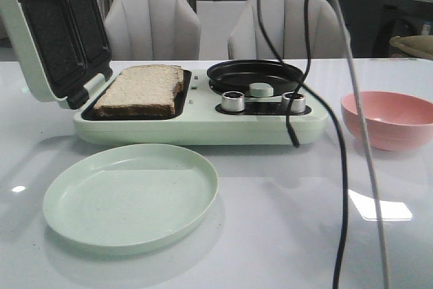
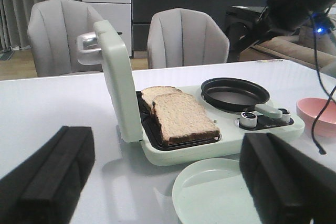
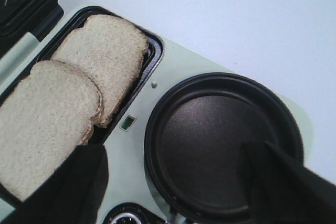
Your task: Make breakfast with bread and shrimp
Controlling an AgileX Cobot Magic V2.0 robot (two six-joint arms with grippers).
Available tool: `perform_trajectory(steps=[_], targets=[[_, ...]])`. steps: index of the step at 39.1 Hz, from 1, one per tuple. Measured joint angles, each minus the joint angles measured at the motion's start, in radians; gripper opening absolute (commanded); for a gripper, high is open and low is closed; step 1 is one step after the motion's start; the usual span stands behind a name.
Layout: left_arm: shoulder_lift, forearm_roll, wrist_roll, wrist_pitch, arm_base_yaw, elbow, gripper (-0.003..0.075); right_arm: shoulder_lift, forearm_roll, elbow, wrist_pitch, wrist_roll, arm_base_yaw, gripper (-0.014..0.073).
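Observation:
Two slices of bread lie overlapping in the left tray of a pale green breakfast maker; the left wrist view also shows the bread. From above, one slice lies partly under the other slice. My right gripper hangs open over the empty black pan, holding nothing. My left gripper is open and empty above the table, short of the maker. No shrimp is in view.
The maker's lid stands open at the left. A pale green plate sits in front of the maker. A pink bowl stands to its right, inside hidden. Cables hang across the right side. Chairs stand behind the table.

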Motion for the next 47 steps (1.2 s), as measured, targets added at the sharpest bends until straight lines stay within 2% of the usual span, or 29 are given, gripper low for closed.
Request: perform_trajectory(steps=[7, 14, 29, 36, 47], targets=[[0.0, 0.0, 0.0, 0.0, 0.0, 0.0, 0.0618, -0.137, -0.006, 0.058, 0.029, 0.023, -0.036, 0.0603], [0.0, 0.0, 0.0, 0.0, 0.0, 0.0, 0.0618, -0.294, -0.006, 0.206, 0.014, 0.053, -0.076, 0.0603], [0.0, 0.0, -0.002, 0.0, 0.0, 0.0, 0.0618, -0.723, -0.01, 0.693, -0.164, 0.06, -0.097, 0.0603], [0.0, 0.0, -0.002, 0.0, 0.0, 0.0, 0.0618, -0.931, -0.01, 0.906, -0.205, 0.06, -0.097, 0.0603], [0.0, 0.0, -0.002, 0.0, 0.0, 0.0, 0.0618, -1.254, -0.01, 1.162, -0.3, 0.06, -0.099, 0.0603]])
